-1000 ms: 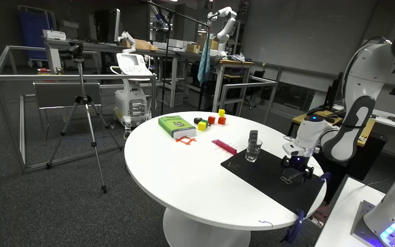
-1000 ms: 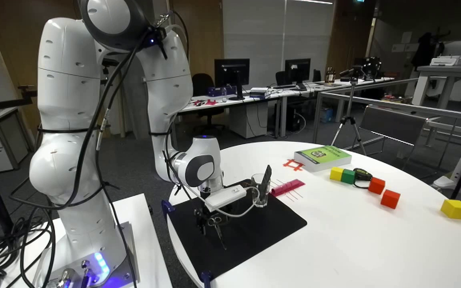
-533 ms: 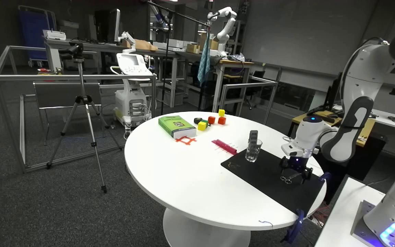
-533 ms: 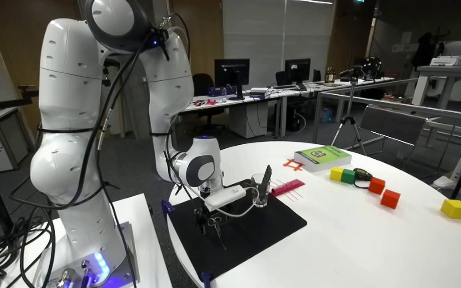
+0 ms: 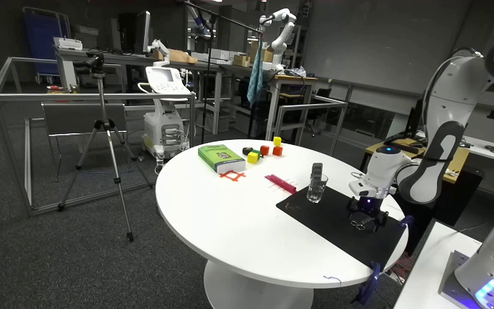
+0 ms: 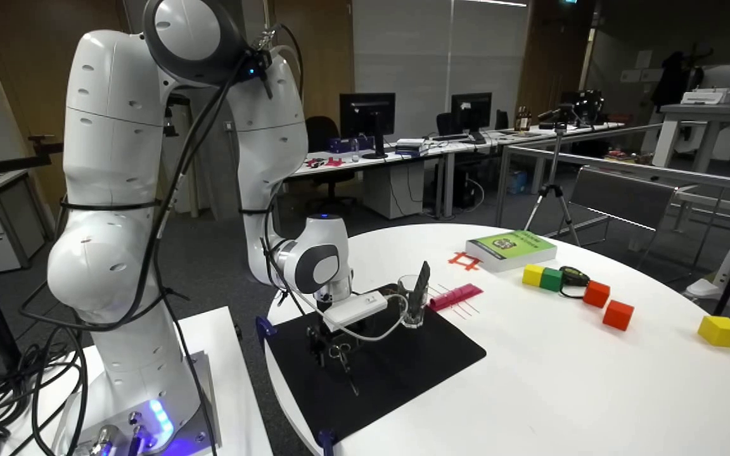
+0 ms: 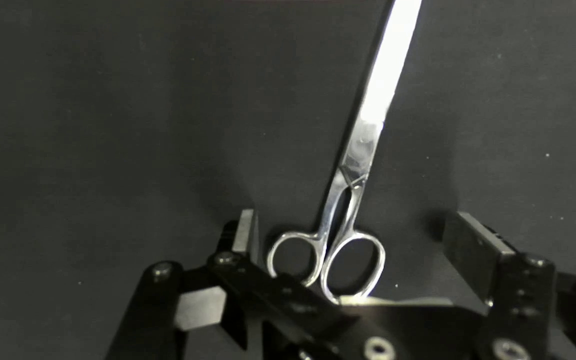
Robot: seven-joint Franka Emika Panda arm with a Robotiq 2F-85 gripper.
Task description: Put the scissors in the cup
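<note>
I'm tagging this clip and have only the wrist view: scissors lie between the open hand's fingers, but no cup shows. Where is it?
Observer: The cup stands upright on the black mat, as both exterior views show.
Reviewer: Is anything in it?
Observer: Yes, a dark grey slab leans inside and sticks up out of it.
Reviewer: And what lies close beside it?
Observer: A magenta bar lies on the white table, one end at the mat's edge; an exterior view shows a gap between it and the cup.
</note>
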